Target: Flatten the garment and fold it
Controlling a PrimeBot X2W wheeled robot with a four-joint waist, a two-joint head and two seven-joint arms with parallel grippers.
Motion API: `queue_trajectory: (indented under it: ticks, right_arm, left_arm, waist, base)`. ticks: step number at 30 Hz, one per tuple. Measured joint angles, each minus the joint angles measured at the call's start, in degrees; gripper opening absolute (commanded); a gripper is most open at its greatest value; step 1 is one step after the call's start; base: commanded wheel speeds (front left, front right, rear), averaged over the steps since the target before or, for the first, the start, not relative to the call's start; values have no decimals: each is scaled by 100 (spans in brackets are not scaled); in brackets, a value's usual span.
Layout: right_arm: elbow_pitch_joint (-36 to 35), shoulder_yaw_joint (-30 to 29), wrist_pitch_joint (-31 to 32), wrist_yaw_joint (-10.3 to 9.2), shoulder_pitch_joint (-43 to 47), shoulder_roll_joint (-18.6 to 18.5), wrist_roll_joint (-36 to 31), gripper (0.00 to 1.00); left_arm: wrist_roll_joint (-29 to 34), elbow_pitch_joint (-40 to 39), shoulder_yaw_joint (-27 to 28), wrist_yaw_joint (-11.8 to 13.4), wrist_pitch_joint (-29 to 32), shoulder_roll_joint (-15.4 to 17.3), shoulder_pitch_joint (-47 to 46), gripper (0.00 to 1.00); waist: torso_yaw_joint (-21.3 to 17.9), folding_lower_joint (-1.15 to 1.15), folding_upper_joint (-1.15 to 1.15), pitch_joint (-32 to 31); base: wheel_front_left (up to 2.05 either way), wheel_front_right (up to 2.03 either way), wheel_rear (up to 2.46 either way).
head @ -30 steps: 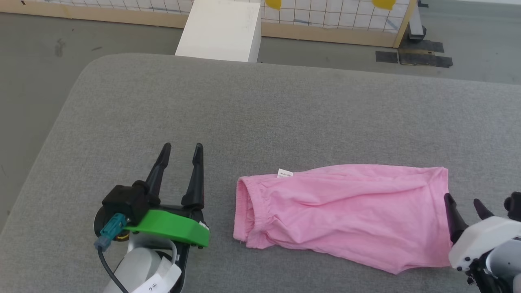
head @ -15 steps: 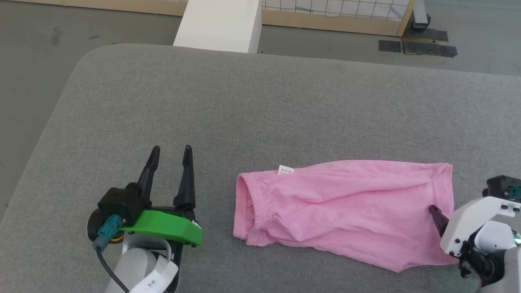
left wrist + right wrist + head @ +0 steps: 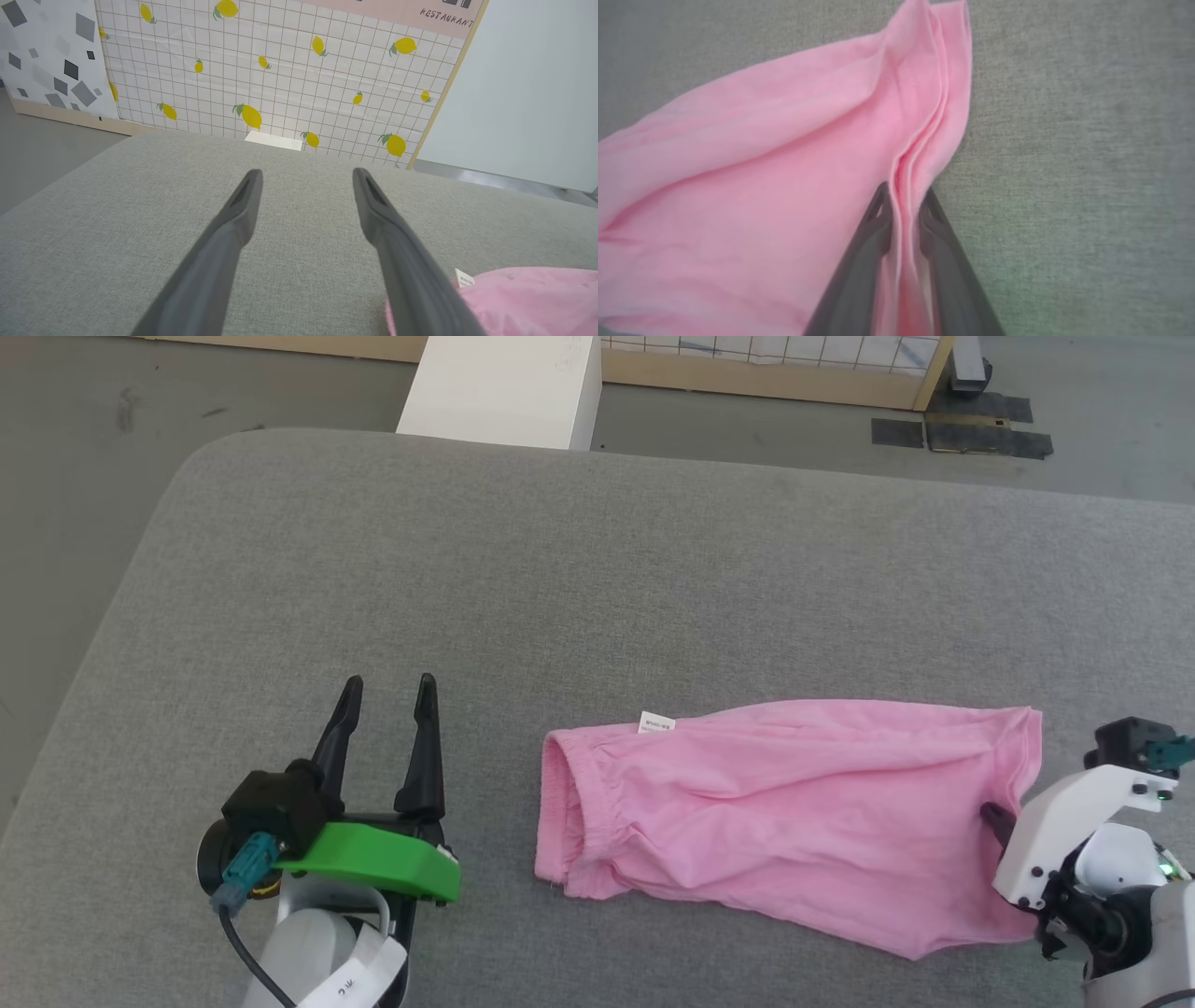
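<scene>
The garment (image 3: pixel 784 812), a light pink pair of shorts, lies flat and folded lengthwise on the grey cushion, with the gathered waistband at its left end and a small white label (image 3: pixel 655 722) on its far edge. My right gripper (image 3: pixel 1001 823) is at the garment's right hem, and the right wrist view shows the right gripper (image 3: pixel 903 205) shut on a pinched ridge of the garment (image 3: pixel 784 186). My left gripper (image 3: pixel 387 691) is held open above the cushion, left of the waistband and apart from it. In the left wrist view the left gripper (image 3: pixel 306 175) has nothing between its fingers, and the garment (image 3: pixel 523 298) shows at the lower right.
The grey cushion (image 3: pixel 597 579) stretches far and left, rounded at its far left corner. A white box (image 3: pixel 504 387) stands on the floor behind it, before a lemon-patterned wall panel (image 3: pixel 280 70). Black tape patches (image 3: pixel 962 429) lie on the floor at the far right.
My right gripper moved in over the garment's right hem and closed on a pinch of the fabric. The head camera tilted slightly. The left gripper stayed open.
</scene>
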Motion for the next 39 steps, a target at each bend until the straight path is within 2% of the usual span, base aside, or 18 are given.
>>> queue_trajectory:
  ticks: [5, 13, 16, 19, 26, 31, 34, 39]
  right_arm:
    - [-211, -193, -234, 1, 40, 62, -297, 0]
    - [-758, -1070, -577, 1, 255, -313, -1382, 0]
    - [-969, -1090, -594, 1, 343, -419, -1605, 0]
    - [-1263, -848, -588, 1, 510, -472, -1678, 0]
    - [-2554, 441, -121, 1, 879, -557, -1467, 0]
    - [-3245, 1758, 370, 1, 953, -784, -1247, 0]
    - [-3306, 2471, 555, 1, 866, -866, -1091, 0]
    - [-2940, 3485, 700, 1, 370, -999, -916, 0]
  left_arm:
    - [8, 54, 32, -40, 0, -12, 0, 100]
    - [8, 71, 33, -66, 0, -23, 0, 100]
    - [7, 77, 19, -66, 0, -24, 1, 100]
    - [4, 87, 9, -66, 0, -25, 2, 100]
    - [0, 111, -38, -66, 0, -27, 18, 100]
    - [-2, 116, -83, -67, 0, -30, 23, 100]
    - [-2, 129, -94, -67, 0, -32, 24, 100]
    - [-8, 144, -141, -85, 0, -34, 20, 100]
  waist:
    - [-4, 0, 0, -22]
    - [5, 0, 0, -37]
    - [5, 0, 0, -56]
    - [2, 0, 0, -81]
    - [3, 0, 0, -156]
    - [33, 0, 0, -201]
    - [59, 0, 0, -202]
    - [131, 0, 0, -165]
  base:
    - [0, 0, 0]
    - [0, 0, 0]
    - [0, 0, 0]
    - [0, 0, 0]
    - [0, 0, 0]
    - [0, 0, 0]
    - [0, 0, 0]
    - [0, 0, 0]
